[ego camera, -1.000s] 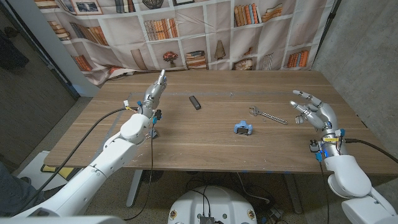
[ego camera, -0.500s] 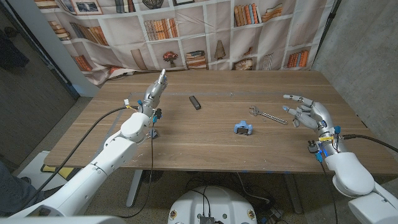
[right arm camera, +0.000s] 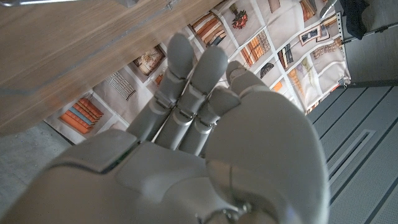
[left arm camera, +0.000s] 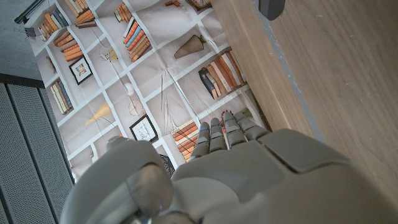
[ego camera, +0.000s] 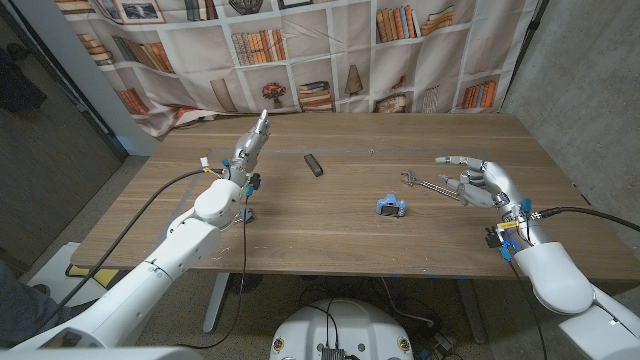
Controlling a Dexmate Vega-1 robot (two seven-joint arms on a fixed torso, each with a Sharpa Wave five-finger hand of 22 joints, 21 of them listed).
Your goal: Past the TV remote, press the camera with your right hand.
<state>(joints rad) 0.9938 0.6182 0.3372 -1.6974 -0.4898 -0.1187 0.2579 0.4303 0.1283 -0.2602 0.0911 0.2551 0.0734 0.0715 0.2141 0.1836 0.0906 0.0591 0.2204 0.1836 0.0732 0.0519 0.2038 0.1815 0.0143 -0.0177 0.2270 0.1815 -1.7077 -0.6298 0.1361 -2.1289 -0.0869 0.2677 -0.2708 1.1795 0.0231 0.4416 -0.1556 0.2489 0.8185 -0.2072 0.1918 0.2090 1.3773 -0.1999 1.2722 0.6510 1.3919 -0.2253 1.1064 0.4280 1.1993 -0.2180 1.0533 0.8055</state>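
The camera point(ego camera: 392, 207) is a small blue and grey object lying a little right of the frame's centre in the head view, on the wooden surface point(ego camera: 300, 225). It is too small to show which way its lens faces; its long axis runs roughly left to right across the frame, slightly tilted. Just up and to its right lies a silver wrench point(ego camera: 430, 186), angled from upper left to lower right. The right hand point(ego camera: 478, 181) hovers at the wrench's far end, right of the camera and apart from it, other fingers curled, index finger out and reaching toward frame left, holding nothing. The dark TV remote point(ego camera: 314, 164) lies up and left of the camera, well apart from it. Further left, the left hand point(ego camera: 249, 147) stands with fingers straight and together, pointing to the bookshelf backdrop point(ego camera: 300, 50), holding nothing.
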